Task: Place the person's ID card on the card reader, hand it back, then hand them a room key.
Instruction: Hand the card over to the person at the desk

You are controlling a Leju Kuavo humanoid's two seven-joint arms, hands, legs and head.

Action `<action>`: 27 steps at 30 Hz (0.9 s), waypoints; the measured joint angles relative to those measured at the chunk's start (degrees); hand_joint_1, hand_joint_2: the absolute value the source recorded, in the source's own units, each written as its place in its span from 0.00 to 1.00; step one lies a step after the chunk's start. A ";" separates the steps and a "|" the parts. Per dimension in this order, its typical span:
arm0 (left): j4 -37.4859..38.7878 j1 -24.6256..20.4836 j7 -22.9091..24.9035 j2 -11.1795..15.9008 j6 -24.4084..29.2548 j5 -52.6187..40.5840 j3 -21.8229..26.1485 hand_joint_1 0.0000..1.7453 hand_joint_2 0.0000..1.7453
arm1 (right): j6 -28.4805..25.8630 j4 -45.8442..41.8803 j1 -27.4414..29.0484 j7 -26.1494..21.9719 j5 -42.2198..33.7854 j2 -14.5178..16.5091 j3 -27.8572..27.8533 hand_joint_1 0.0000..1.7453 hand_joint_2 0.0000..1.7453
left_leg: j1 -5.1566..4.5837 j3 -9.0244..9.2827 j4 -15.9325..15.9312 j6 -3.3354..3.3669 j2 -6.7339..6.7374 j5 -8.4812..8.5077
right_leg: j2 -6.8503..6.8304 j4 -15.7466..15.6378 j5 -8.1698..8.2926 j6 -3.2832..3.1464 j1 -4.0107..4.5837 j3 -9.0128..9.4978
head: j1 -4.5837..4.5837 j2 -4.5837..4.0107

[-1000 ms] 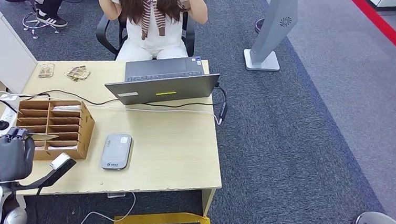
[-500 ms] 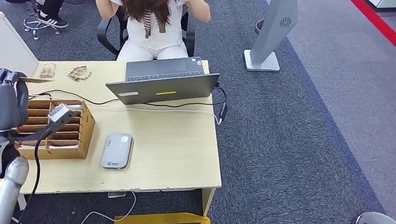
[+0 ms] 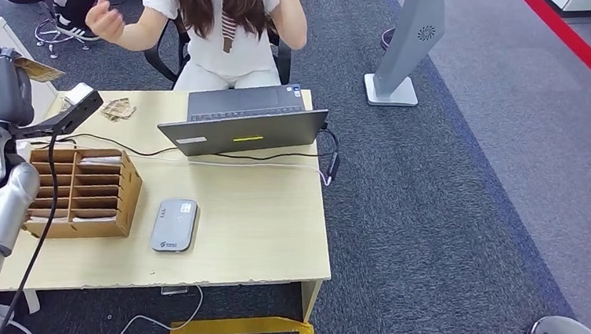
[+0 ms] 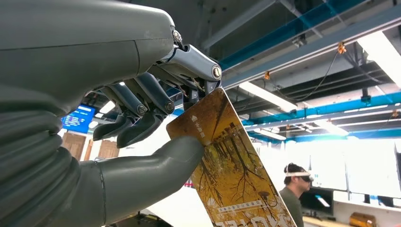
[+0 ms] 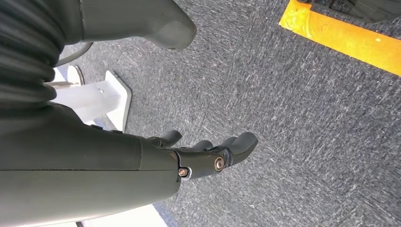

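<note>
Wooden desk (image 3: pixel 257 227) bears laptop (image 3: pixel 240 124), card reader (image 3: pixel 173 225), organizer (image 3: pixel 78 191).

The head view looks down from high over the desk (image 3: pixel 256 235) toward the seated person (image 3: pixel 223 28). The left wrist view sits close behind the left hand (image 4: pixel 142 118), facing up at the ceiling. The right wrist view faces the carpet (image 5: pixel 307 118), near its right hand (image 5: pixel 208 151). Head and left wrist views share the left hand and its card (image 3: pixel 38 70).
</note>
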 joint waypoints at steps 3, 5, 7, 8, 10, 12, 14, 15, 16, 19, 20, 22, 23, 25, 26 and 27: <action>2.90 -1.97 0.63 -0.34 -0.24 -0.08 -0.16 1.00 1.00 | 0.04 0.00 -0.06 0.02 0.03 0.00 0.23 0.00 1.00 | 0.00 0.00 0.00 0.00 -0.01 0.00 | 0.00 0.00 0.00 0.00 0.00 0.00 | 0.01 0.00; 4.28 -2.92 0.96 -0.51 -0.48 -0.10 -0.52 1.00 1.00 | 0.02 0.00 -0.07 0.02 0.01 0.00 0.30 0.00 1.00 | 0.00 -0.01 0.00 0.00 0.00 0.00 | 0.00 0.00 0.00 0.00 0.00 0.00 | 0.01 0.00; 5.25 -3.52 1.14 -0.63 -0.64 -0.10 -0.83 1.00 1.00 | 0.00 0.00 -0.08 0.02 -0.01 0.00 0.34 0.00 1.00 | 0.00 -0.01 0.00 0.00 0.00 0.00 | 0.00 0.00 0.00 0.00 0.00 0.00 | 0.01 0.00; 5.57 -3.69 1.22 -0.68 -0.69 -0.10 -0.90 1.00 1.00 | -0.02 0.00 -0.08 0.03 -0.01 0.00 0.35 0.00 1.00 | 0.00 -0.01 0.00 0.00 0.00 0.00 | 0.00 0.00 0.00 0.00 0.00 0.00 | 0.01 0.00; 6.07 -3.92 1.32 -0.74 -0.74 -0.10 -0.94 1.00 1.00 | -0.08 0.00 -0.07 0.08 -0.01 0.00 0.39 0.00 1.00 | 0.00 -0.01 0.00 0.00 0.00 0.00 | 0.00 0.00 0.00 0.00 0.00 0.00 | 0.01 0.00; 6.46 -4.13 1.32 -0.77 -0.70 -0.10 -0.95 1.00 1.00 | -0.13 0.00 -0.08 0.16 -0.03 0.00 0.49 0.00 1.00 | 0.00 -0.01 0.00 0.00 0.00 0.00 | 0.00 0.00 0.00 0.00 0.00 0.00 | 0.01 0.00; 6.79 -4.26 1.31 -0.80 -0.53 -0.10 -0.96 0.75 1.00 | -0.14 0.00 -0.09 0.19 -0.05 0.00 0.60 0.00 1.00 | 0.00 -0.01 -0.01 0.00 -0.01 0.00 | 0.00 0.00 0.00 0.00 0.00 0.00 | 0.01 0.00; 6.92 -4.29 1.31 -0.82 -0.31 -0.09 -0.96 0.50 1.00 | -0.13 0.00 -0.09 0.19 -0.07 0.00 0.64 0.00 1.00 | 0.00 -0.01 -0.01 0.00 0.00 0.00 | 0.00 0.00 0.00 0.00 0.00 0.00 | 0.01 0.00; 7.03 -4.30 1.31 -0.84 0.01 -0.07 -0.96 0.25 1.00 | -0.12 0.00 -0.09 0.19 -0.07 0.00 0.66 0.00 1.00 | 0.00 -0.01 -0.01 0.00 0.00 0.00 | 0.00 0.00 0.00 0.00 0.00 0.00 | 0.01 0.00; 7.21 -4.31 1.39 -0.85 1.11 0.01 -0.96 0.00 1.00 | -0.10 0.00 -0.09 0.19 -0.10 0.00 0.69 0.00 1.00 | 0.00 -0.01 -0.01 0.00 0.00 0.00 | 0.00 0.00 0.00 0.00 0.00 0.00 | 0.01 0.00; 7.22 -4.31 1.41 -0.84 1.39 0.05 -0.96 0.00 1.00 | -0.10 0.00 -0.09 0.19 -0.11 0.00 0.69 0.00 1.00 | 0.00 -0.01 -0.01 0.00 0.00 0.00 | 0.00 0.00 0.00 0.00 0.00 0.00 | 0.01 0.00; 7.22 -4.32 1.25 -0.84 2.10 0.19 -0.96 0.00 1.00 | -0.12 0.00 -0.09 0.19 -0.16 0.00 0.69 0.00 1.00 | 0.00 -0.02 -0.01 0.00 -0.01 0.00 | -0.01 0.00 0.00 0.00 0.00 0.00 | 0.01 0.00; 7.21 -4.31 1.01 -0.83 2.64 0.32 -0.96 0.00 1.00 | -0.14 0.00 -0.09 0.19 -0.20 0.00 0.69 0.00 1.00 | 0.00 -0.02 -0.01 0.00 -0.01 0.00 | -0.01 0.00 0.00 0.00 0.00 0.00 | 0.01 0.00; 7.19 -4.24 0.00 -0.80 4.15 0.91 -0.95 0.00 1.00 | -0.17 0.00 -0.06 0.18 -0.39 0.00 0.69 0.00 1.00 | 0.00 -0.03 -0.01 0.00 -0.01 0.00 | -0.01 0.00 0.00 0.00 0.00 0.01 | 0.01 0.00; 7.16 -4.13 -0.58 -0.78 5.00 1.29 -0.94 0.00 1.00 | -0.18 0.00 -0.04 0.15 -0.53 0.00 0.69 0.00 1.00 | 0.00 -0.03 -0.01 0.00 -0.01 0.00 | -0.01 0.00 0.00 0.00 0.00 0.01 | 0.01 0.00; 7.14 -3.97 -1.10 -0.75 5.74 1.64 -0.94 0.00 1.00 | -0.19 0.00 -0.01 0.10 -0.66 0.00 0.69 0.00 1.00 | 0.00 -0.03 -0.01 0.00 -0.01 0.00 | -0.01 0.00 0.00 0.00 0.00 0.01 | 0.01 0.00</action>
